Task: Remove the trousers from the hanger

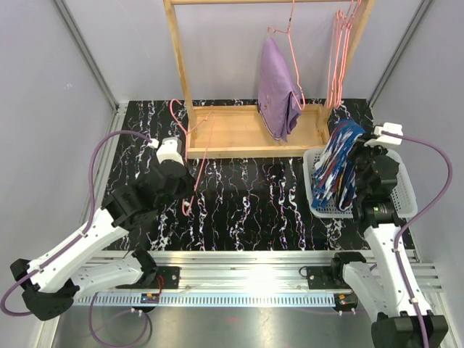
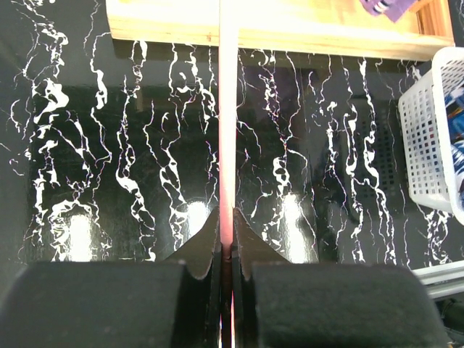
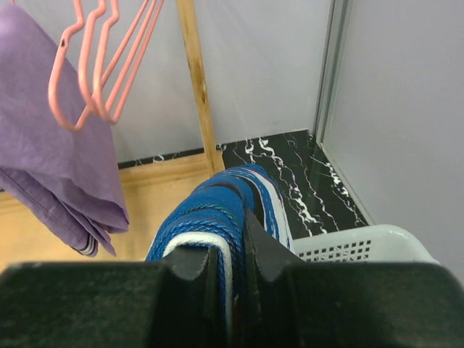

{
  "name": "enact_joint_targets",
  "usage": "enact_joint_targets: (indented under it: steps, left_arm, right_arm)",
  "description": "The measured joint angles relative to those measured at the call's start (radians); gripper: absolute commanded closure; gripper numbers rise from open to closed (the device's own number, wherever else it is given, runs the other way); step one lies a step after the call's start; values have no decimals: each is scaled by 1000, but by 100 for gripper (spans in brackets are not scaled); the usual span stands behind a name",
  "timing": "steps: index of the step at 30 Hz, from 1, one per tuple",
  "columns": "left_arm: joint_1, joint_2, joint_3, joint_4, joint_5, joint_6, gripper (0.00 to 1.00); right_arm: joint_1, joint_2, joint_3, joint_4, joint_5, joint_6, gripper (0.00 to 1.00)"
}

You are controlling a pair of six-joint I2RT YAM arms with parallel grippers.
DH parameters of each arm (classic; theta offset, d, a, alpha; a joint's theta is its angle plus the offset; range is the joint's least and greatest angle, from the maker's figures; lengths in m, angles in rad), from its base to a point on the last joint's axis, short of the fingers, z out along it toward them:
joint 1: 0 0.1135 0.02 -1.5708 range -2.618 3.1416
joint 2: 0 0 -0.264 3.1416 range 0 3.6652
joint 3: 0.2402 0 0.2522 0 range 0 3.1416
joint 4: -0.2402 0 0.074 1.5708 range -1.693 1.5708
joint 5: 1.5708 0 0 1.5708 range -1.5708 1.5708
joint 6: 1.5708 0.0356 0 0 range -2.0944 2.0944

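the right gripper [image 3: 233, 243] pinches the soft, folded dark blue trousers with white and red streaks [image 3: 217, 203], which hang into the white plastic mesh basket [image 1: 407, 194]; their lower end is hard to make out. the plain lilac cloth trousers [image 1: 278, 98] hang on a thin pink wire hanger [image 1: 292, 36] on the wooden rack [image 1: 178, 65]. the left gripper [image 2: 225, 243] is clamped on a second pink wire hanger [image 2: 228, 109] above the black marbled table [image 1: 246, 206].

lilac trousers [image 1: 279, 94]: plain, folded, draped over pink hanger [image 1: 294, 61] on wooden rack [image 1: 181, 65] | blue trousers [image 1: 336, 168]: white-red streaks, bunched, pinched by right fingers [image 3: 190, 279], hanging into white basket [image 1: 403, 190]
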Motion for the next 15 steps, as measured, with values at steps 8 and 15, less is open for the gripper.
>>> enact_joint_targets:
  steps: [8, 15]
  left_arm:
    - [0, 13, 0, 21, 16, 17, 100]
    - [0, 14, 0, 30, 23, 27, 100]
  right_arm:
    - [-172, 50, -7, 89, -218, 144, 100]
    - [-240, 61, -67, 221, -363, 251, 100]
